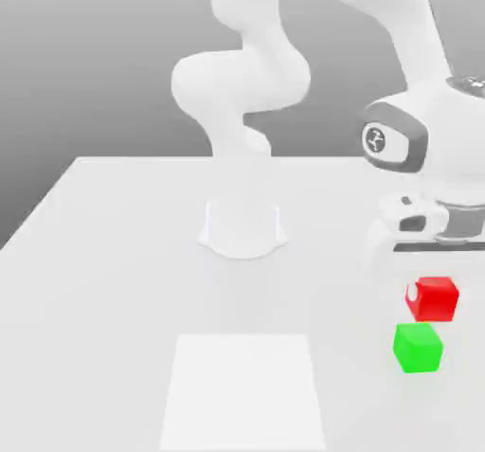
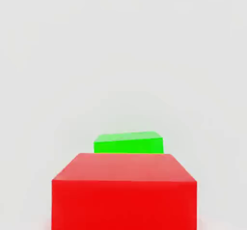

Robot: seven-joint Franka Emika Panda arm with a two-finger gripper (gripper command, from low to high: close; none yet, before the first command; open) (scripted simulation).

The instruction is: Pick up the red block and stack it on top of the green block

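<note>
In the exterior view, the red block (image 1: 436, 300) sits at the table's right side, just behind the green block (image 1: 418, 348); I cannot tell whether it rests on the table or hangs slightly above it. My gripper (image 1: 428, 297) comes down from the white hand above and is shut on the red block, with one white fingertip (image 1: 413, 298) pressed against its left face. The other finger is hidden behind the block. In the hand view, the red block (image 2: 124, 190) looms close and the green block (image 2: 128, 143) lies just beyond it on the table.
The arm's round white base (image 1: 242, 228) stands at the middle back of the white table (image 1: 114, 280). A lighter white rectangle (image 1: 243, 389) marks the table's front middle. The table's left edge slants along the exterior view's left.
</note>
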